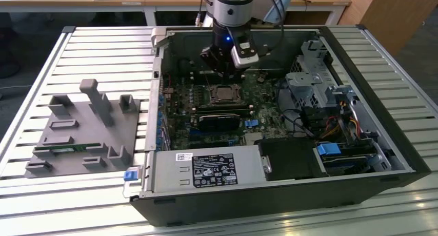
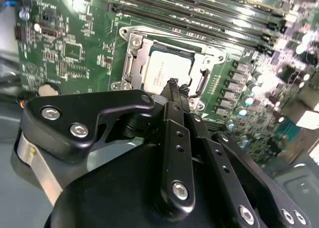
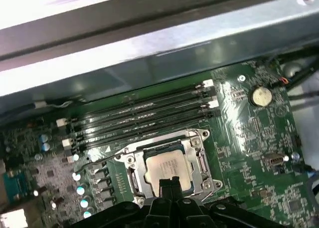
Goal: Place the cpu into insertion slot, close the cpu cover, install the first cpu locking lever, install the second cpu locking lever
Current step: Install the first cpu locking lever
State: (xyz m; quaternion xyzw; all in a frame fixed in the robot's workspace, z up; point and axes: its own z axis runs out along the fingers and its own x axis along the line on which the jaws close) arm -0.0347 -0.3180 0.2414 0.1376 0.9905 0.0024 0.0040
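Cpu seated in slot, cover laid flat over it. Gripper poised just above cover edge, jaws pinched together, nothing held.

Step judged: first lever, taken to be thin wire sprung out beside socket. Best pressed with closed tips, down then under its hook, with chip top left untouched.

Memory slots just beside. Case wall near, approach crowded.

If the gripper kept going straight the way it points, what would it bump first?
Most likely the cpu. The tips of the gripper aim at its edge, so it might touch the frame of the cpu cover there instead; depth is unclear.
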